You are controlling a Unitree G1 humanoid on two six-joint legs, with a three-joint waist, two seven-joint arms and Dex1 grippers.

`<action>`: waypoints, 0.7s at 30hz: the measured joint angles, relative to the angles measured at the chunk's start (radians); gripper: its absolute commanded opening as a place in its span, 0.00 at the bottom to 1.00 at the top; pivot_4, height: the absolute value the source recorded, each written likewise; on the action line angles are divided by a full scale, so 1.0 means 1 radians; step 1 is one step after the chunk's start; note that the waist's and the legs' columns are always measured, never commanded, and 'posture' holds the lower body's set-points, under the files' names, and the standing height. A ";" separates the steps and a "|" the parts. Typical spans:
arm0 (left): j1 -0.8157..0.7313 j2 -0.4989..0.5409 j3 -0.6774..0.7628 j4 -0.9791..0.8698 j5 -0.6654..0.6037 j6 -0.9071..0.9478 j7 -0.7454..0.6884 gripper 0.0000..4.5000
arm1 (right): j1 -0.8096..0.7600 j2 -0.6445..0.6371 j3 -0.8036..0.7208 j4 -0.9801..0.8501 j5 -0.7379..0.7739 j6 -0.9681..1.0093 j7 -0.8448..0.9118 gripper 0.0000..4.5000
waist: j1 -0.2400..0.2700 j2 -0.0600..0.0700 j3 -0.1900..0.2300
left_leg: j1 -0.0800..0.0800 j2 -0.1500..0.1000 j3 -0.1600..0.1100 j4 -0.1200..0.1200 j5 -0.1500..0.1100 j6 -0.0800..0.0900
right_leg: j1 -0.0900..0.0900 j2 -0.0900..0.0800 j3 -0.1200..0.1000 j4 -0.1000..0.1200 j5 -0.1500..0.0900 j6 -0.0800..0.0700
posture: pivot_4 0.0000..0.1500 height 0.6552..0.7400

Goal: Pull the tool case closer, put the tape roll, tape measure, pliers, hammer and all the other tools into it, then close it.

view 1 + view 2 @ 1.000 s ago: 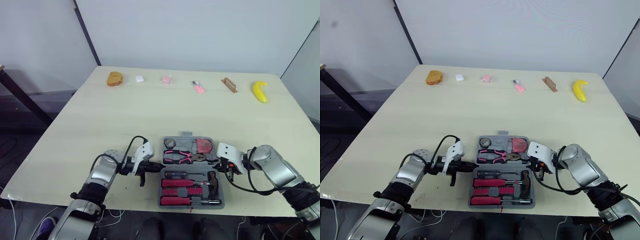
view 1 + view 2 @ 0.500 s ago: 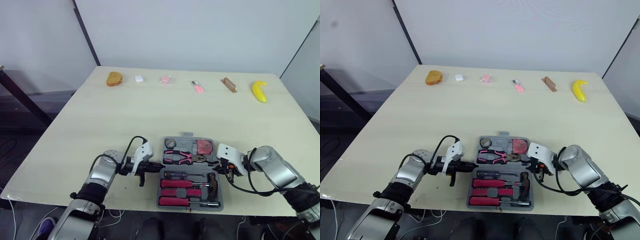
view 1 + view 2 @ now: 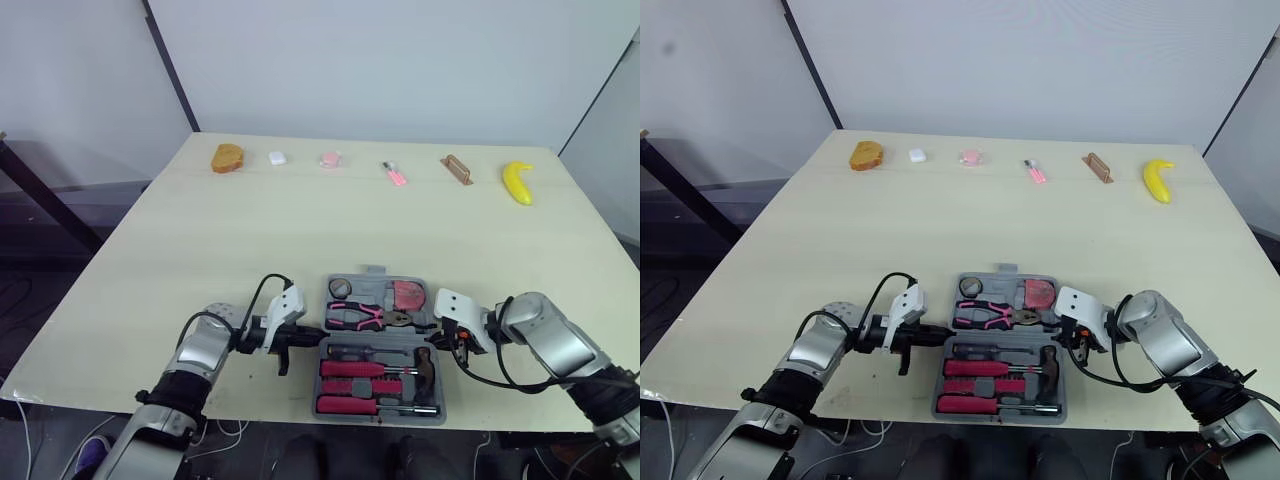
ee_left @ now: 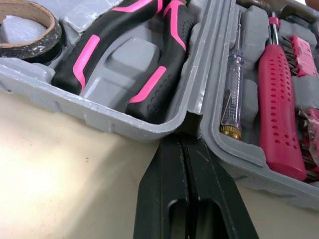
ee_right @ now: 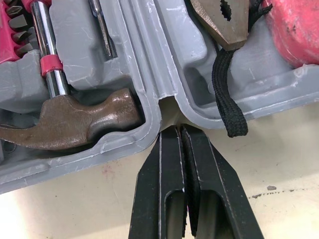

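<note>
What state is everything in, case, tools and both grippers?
tool case: open, lying flat
tape roll: in the case's far half
pliers: in the far half
tape measure: in the far half
hammer: in the near half
left gripper: shut, tips at the case's hinge
right gripper: shut, tips at the hinge

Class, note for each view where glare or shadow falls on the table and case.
Left wrist view: a bright glare patch on the table beside the case. Right wrist view: dull sheen on the hammer head. Left eye view: table evenly lit, no hard glare.
</note>
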 measured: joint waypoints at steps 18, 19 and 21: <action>0.040 0.020 0.044 -0.037 -0.053 0.012 0.019 0.00 | 0.033 0.001 -0.049 -0.001 0.035 -0.031 -0.030 0.02 | 0.000 0.000 0.000 | 0.000 0.000 0.000 0.000 0.000 0.000 | 0.000 0.000 0.000 0.000 0.000 0.000 | 1.00 1.00; 0.053 0.023 0.076 -0.031 -0.081 0.009 0.018 0.00 | 0.053 -0.001 -0.083 -0.001 0.055 -0.046 -0.031 0.02 | 0.000 0.000 0.000 | 0.000 0.000 0.000 0.000 0.000 0.000 | 0.000 0.000 0.000 0.000 0.000 0.000 | 1.00 1.00; 0.076 0.032 0.159 -0.019 -0.151 0.016 0.014 0.00 | 0.113 -0.017 -0.173 -0.004 0.106 -0.107 -0.031 0.13 | 0.001 0.000 0.000 | 0.000 0.000 0.000 0.000 0.000 0.000 | 0.000 -0.001 0.000 0.000 0.000 0.000 | 1.00 1.00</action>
